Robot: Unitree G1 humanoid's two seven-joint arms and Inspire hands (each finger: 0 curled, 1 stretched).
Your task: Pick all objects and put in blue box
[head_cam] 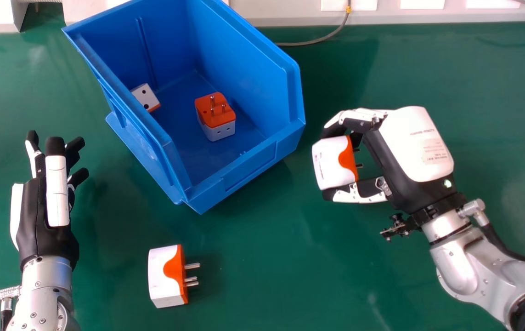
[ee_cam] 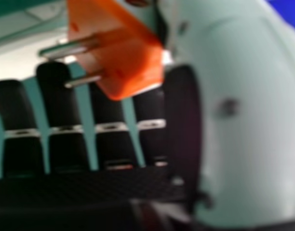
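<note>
Likely a lab or workshop, from the green worktop (head_cam: 262,248), plastic storage bin (head_cam: 248,78) and grey cable (head_cam: 310,43) at the far edge.

"How is the table (head_cam: 262,266) lit?"

"Brightly, in the head view; soft shadow is cast beside the left hand (head_cam: 37,230), on the side toward the right hand (head_cam: 411,154)."

"Is any glare seen?"

"A faint streak is reflected between the forearms, and highlights are caught on the silver behind the right hand."

"And the right hand view?"

"Fingers (ee_cam: 56,115), thumb (ee_cam: 253,144) and held plug (ee_cam: 123,57) are blurred; beyond the fingertips, a pale patch is nearly washed out."
</note>
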